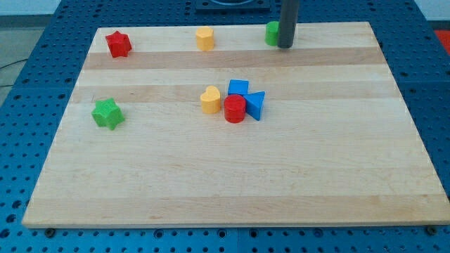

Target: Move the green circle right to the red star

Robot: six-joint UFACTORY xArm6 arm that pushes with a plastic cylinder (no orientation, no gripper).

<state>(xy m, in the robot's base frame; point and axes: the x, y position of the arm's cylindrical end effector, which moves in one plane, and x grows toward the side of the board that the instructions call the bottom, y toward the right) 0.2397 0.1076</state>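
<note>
The green circle point(271, 32) stands near the board's top edge, right of centre. My tip point(285, 46) is right beside it, touching or nearly touching its right side, and the rod partly hides it. The red star point(118, 43) sits at the board's top left, far to the left of the green circle. A yellow block point(204, 38) stands on the top edge between the two.
A green star point(107, 113) lies at the view's left. In the middle sits a cluster: a yellow heart point(209, 100), a red cylinder point(235, 108), a blue block point(238, 88) and a blue triangle point(256, 105). The wooden board point(232, 183) lies on a blue perforated table.
</note>
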